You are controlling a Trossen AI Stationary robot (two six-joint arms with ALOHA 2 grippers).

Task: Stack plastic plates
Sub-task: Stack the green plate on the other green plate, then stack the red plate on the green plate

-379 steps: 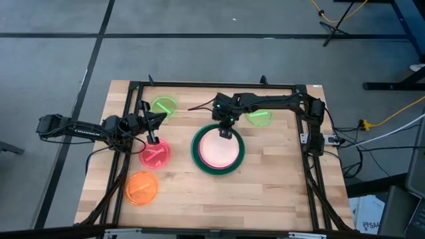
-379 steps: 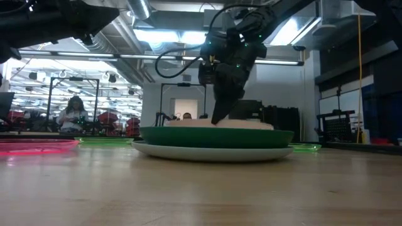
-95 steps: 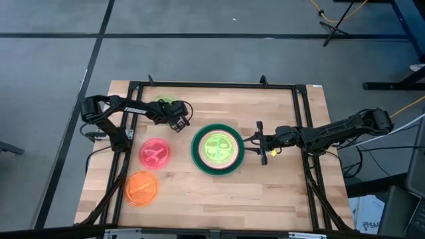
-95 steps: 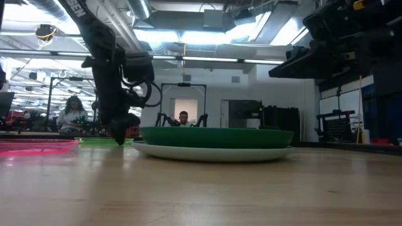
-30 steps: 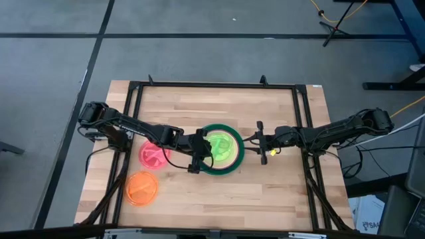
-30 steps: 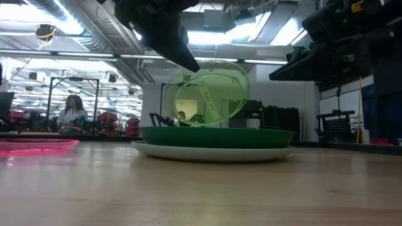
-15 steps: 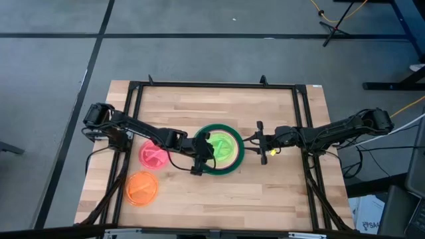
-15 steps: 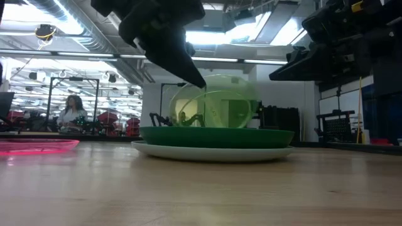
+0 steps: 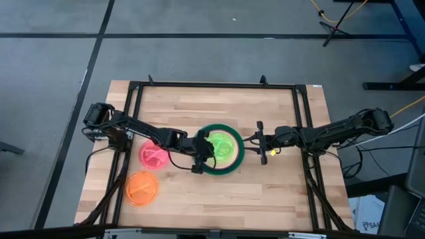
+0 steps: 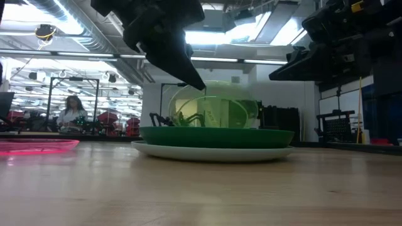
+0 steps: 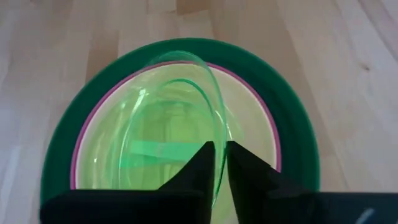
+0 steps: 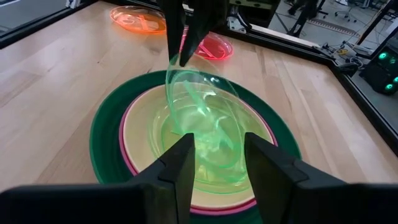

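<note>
In the table's middle stands a stack: a pale plate (image 10: pixel 213 152) at the bottom, then a dark green plate (image 9: pixel 218 166), a magenta-rimmed plate (image 11: pixel 76 165) and a peach plate (image 12: pixel 140 134), with a lime green plate (image 11: pixel 149 155) lying flat on top. A second translucent lime green plate (image 10: pixel 213 107) stands tilted on the stack, and my left gripper (image 9: pixel 200 155) is shut on it. My right gripper (image 9: pixel 260 141) waits open just right of the stack, its fingers (image 12: pixel 180 165) level and apart. My left gripper pinches the raised rim (image 11: pixel 219 134) of the tilted lime green plate between its two fingers. The fingers (image 10: pixel 188 69) slant down from the table's left and slightly far side. The plate leans steeply, its lower edge (image 12: pixel 230 177) resting inside the stack.
A pink-red plate (image 9: pixel 154 155) lies left of the stack and an orange plate (image 9: pixel 141 188) nearer the front left corner. A black frame (image 9: pixel 212 85) runs round the tabletop. A person (image 10: pixel 72 113) sits in the room far behind.
My left gripper has carried the lime green plate down and a little toward the table's right. The plate hung clear above the stack a second ago; now it has sunk so that its lower edge sits in the stack, and it remains tilted.
</note>
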